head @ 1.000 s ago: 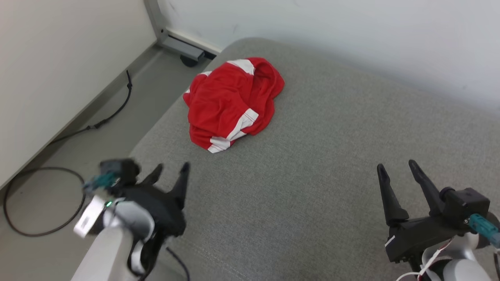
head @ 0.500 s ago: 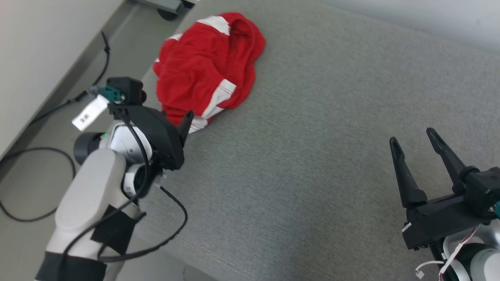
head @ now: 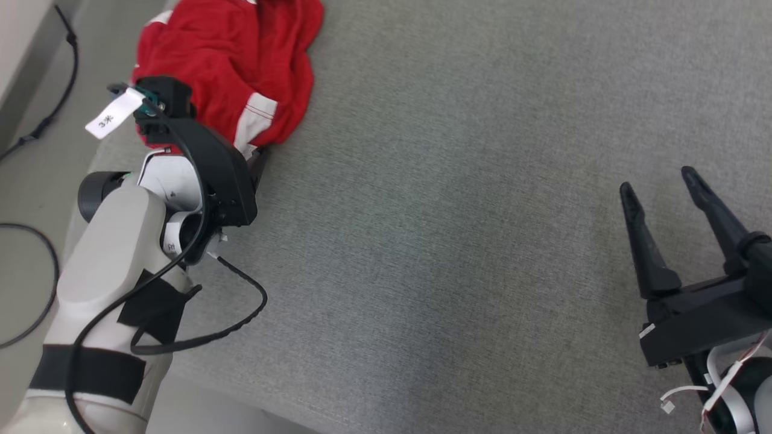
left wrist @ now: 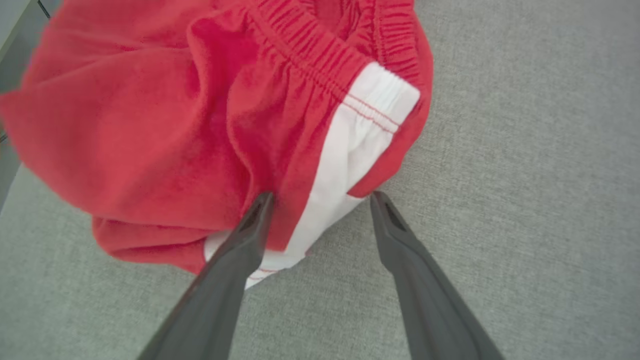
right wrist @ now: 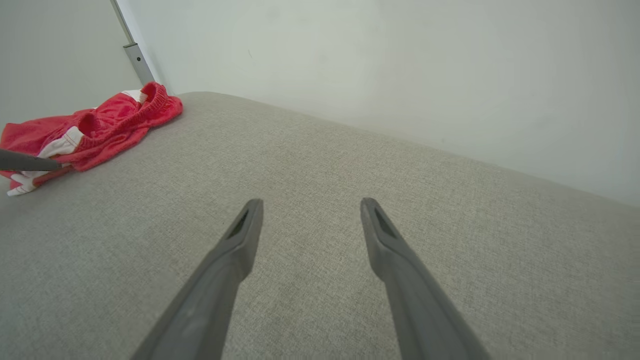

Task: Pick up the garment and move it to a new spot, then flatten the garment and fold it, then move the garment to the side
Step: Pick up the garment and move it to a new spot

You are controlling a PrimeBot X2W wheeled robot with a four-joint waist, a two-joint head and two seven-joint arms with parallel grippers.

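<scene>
Grey upholstered surface runs up to a pale wall, with bare floor off its left edge. The red garment, with white side stripes and an elastic waistband, lies bunched at the far left corner of that surface, close to the edge.

My left forearm rises from the lower left of the head view, wrist bent toward the heap. The left claw is spread wide at the garment's near hem. One fingertip lies against the red cloth and the other sits just at its edge, with the white stripe between them. Nothing is gripped.

My right claw sits low at the right, fingers pointing away from me, also spread and holding nothing, over bare grey fabric well apart from the garment.
</scene>
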